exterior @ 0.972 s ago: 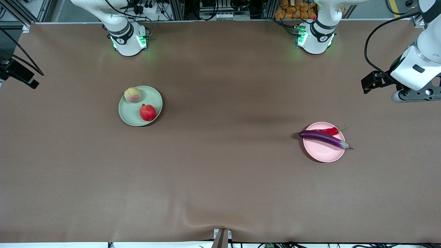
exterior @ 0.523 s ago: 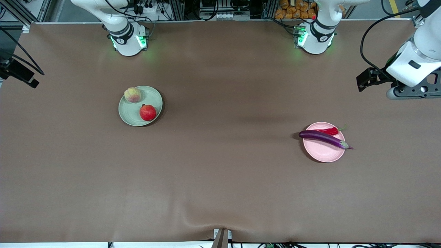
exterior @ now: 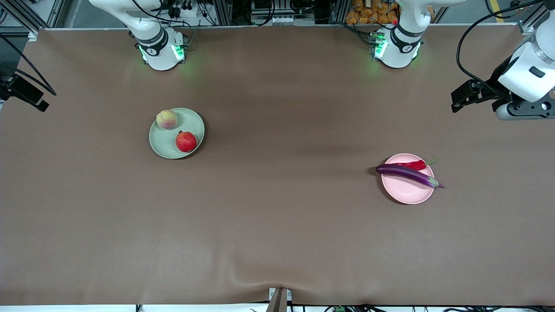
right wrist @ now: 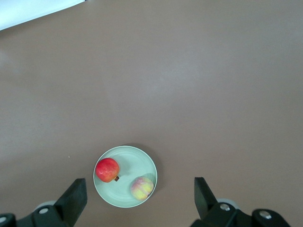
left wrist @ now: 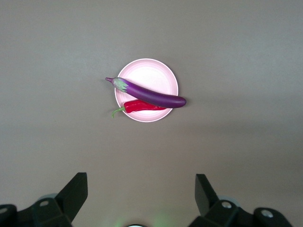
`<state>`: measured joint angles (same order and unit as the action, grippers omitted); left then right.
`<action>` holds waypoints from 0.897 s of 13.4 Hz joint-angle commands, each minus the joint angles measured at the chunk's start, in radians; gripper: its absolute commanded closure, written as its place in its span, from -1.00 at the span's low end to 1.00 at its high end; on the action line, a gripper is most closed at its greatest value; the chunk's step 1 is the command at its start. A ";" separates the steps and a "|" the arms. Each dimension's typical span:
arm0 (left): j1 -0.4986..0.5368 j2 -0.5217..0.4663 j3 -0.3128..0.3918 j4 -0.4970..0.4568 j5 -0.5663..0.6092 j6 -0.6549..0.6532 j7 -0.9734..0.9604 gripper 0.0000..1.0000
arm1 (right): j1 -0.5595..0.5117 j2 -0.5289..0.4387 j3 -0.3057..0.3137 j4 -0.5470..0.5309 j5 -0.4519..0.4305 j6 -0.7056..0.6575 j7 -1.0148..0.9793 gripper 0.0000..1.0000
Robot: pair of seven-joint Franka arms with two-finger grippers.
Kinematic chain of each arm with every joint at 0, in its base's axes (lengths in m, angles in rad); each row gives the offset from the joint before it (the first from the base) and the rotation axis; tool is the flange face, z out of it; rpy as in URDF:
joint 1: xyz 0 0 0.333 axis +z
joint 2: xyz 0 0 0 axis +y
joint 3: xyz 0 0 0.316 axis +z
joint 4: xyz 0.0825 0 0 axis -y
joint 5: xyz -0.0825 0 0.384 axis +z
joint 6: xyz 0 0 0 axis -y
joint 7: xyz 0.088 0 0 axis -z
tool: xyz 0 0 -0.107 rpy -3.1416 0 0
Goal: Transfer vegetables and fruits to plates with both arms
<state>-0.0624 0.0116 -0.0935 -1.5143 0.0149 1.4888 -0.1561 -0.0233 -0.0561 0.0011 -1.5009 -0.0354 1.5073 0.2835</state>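
Note:
A pale green plate (exterior: 162,143) toward the right arm's end holds the peach (exterior: 167,119) and, nearer the front camera, the red fruit (exterior: 186,141). A pale pink plate (exterior: 407,193) toward the left arm's end carries the purple eggplant (exterior: 407,174), which lies across it with both ends over the rim. The red chili (exterior: 412,165) lies beside the eggplant. My left gripper (left wrist: 141,182) hangs open and empty, high above the table beside the pink plate (left wrist: 147,71). My right gripper (right wrist: 140,180) is open and empty high over the green plate (right wrist: 120,196).
The brown table cover (exterior: 277,208) is bare apart from the two plates. The left arm's wrist (exterior: 522,93) hangs at the table's end. My black right gripper with its cables (exterior: 24,93) hangs at the right arm's end. Both green-lit bases (exterior: 162,52) stand along the robots' edge.
The left arm's wrist has shifted a little toward the robots' edge at its end of the table. Plates, fruits and vegetables have not moved.

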 commanded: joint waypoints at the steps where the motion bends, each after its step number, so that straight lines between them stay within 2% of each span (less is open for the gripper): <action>1: -0.001 -0.004 0.005 0.017 -0.012 -0.027 -0.002 -1.00 | -0.016 0.030 0.010 0.044 -0.023 -0.015 -0.023 -1.00; 3: -0.001 -0.015 0.003 0.016 -0.009 -0.059 0.018 -1.00 | -0.017 0.033 0.008 0.045 -0.021 -0.018 -0.128 -1.00; 6: -0.002 -0.022 -0.002 0.016 -0.009 -0.093 0.090 -1.00 | -0.023 0.033 -0.009 0.045 0.000 -0.018 -0.153 -1.00; 8: -0.002 -0.022 -0.003 0.017 -0.010 -0.094 0.089 -1.00 | -0.024 0.033 -0.019 0.045 0.046 -0.038 -0.191 -1.00; 10: -0.002 -0.021 -0.003 0.017 -0.009 -0.093 0.087 -1.00 | -0.024 0.033 -0.073 0.045 0.118 -0.067 -0.251 -1.00; 12: -0.002 -0.018 -0.003 0.017 -0.010 -0.093 0.084 -1.00 | -0.020 0.033 -0.073 0.045 0.117 -0.068 -0.254 -1.00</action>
<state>-0.0629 0.0015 -0.0987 -1.5030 0.0149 1.4111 -0.0821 -0.0276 -0.0371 -0.0768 -1.4858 0.0594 1.4599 0.0532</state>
